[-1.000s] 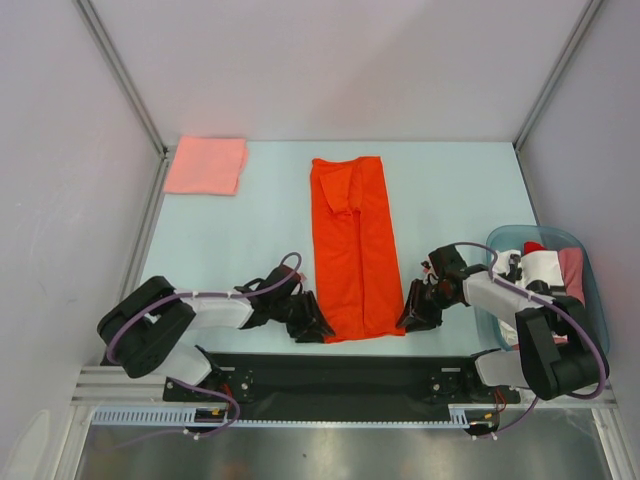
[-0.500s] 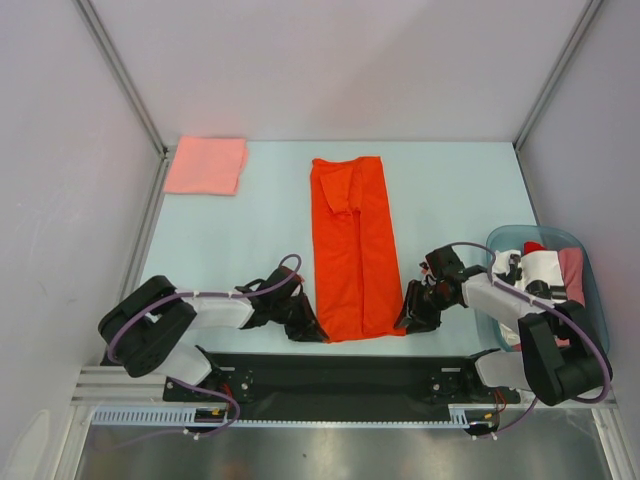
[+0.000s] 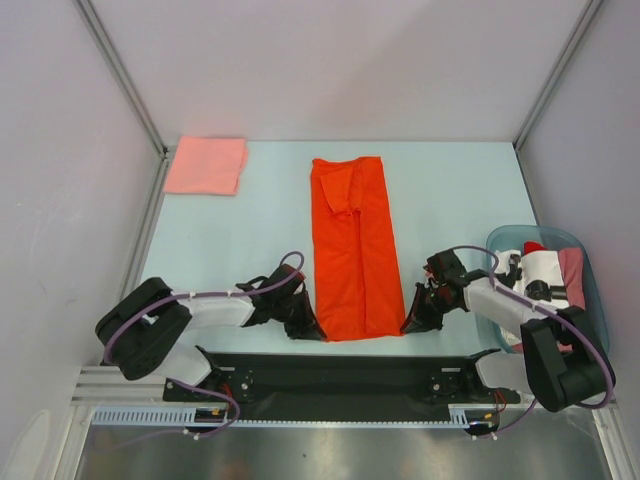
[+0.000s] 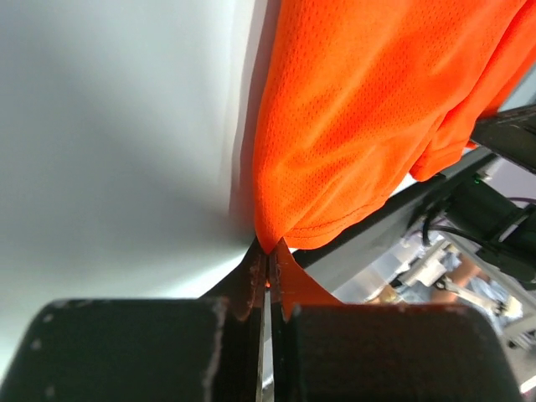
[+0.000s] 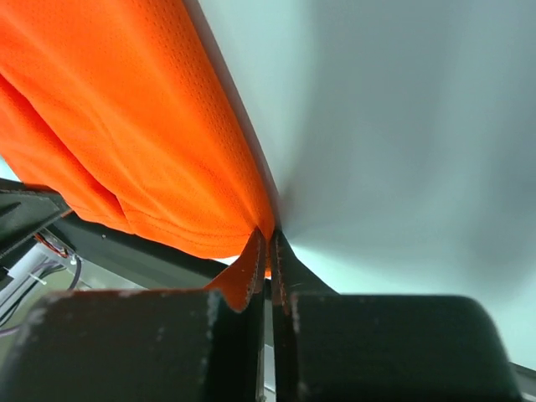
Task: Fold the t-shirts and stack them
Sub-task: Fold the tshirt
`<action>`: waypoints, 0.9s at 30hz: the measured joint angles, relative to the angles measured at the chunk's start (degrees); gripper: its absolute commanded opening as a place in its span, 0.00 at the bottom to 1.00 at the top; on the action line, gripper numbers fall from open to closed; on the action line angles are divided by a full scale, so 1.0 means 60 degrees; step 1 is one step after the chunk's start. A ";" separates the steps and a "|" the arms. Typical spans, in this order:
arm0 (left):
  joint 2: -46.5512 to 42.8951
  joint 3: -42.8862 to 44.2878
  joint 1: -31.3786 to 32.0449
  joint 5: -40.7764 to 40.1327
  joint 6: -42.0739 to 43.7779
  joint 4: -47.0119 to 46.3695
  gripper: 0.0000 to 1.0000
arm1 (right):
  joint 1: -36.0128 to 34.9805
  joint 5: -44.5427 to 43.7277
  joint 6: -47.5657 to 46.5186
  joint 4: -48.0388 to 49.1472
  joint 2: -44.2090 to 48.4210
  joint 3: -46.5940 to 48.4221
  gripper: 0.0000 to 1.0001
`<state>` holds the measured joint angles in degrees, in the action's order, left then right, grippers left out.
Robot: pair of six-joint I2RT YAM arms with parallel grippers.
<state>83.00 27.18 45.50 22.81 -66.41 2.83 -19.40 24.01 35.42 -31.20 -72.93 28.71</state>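
A bright orange-red t-shirt (image 3: 352,250) lies folded into a long strip down the middle of the table. My left gripper (image 3: 314,328) is shut on its near left corner (image 4: 276,226). My right gripper (image 3: 406,324) is shut on the near right corner (image 5: 243,222). In both wrist views the cloth bunches right at the closed fingertips. A pale salmon-pink t-shirt (image 3: 206,165) lies folded flat at the far left corner. More t-shirts, white, red and dusty pink (image 3: 545,270), sit bundled in the tub at the right.
The translucent blue-green plastic tub (image 3: 596,290) stands at the right edge beside the right arm. The black base rail (image 3: 340,375) runs along the near edge of the pale table (image 3: 450,200). Grey walls close in the left, right and back.
Both grippers have closed on the near corners of the orange-red shirt. The left one slid slightly right to the hem, the right one shifted a little; the shirt still lies flat.
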 measured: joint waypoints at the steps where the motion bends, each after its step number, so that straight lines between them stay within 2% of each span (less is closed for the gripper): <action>1: -0.0066 0.0066 0.0007 -0.0113 0.0091 0.0171 0.00 | 0.0000 -0.0015 0.0015 0.0040 0.0153 -0.0073 0.00; 6: -0.0470 0.0521 0.0022 -0.1086 0.0634 0.1508 0.00 | 0.0018 -0.0040 0.0022 0.0066 0.0892 -0.0135 0.00; 10: -0.0415 0.1304 -0.0036 -0.1745 0.1188 0.2663 0.00 | 0.0113 0.0102 -0.0062 -0.0022 0.0590 0.0594 0.00; 19: 0.0831 0.4218 -0.0783 -0.2065 0.2415 0.4153 0.00 | 0.0648 0.0157 -0.0758 -0.0106 -0.1351 0.3661 0.00; 27: 0.1716 0.6696 -0.1800 -0.1953 0.3085 0.4648 0.00 | 0.0969 0.0353 -0.1439 -0.0335 -0.3151 0.6054 0.00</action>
<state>93.30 67.35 34.70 11.09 -47.90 30.72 -13.58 26.13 26.79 -33.21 -91.83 65.04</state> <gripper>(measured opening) 0.010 0.017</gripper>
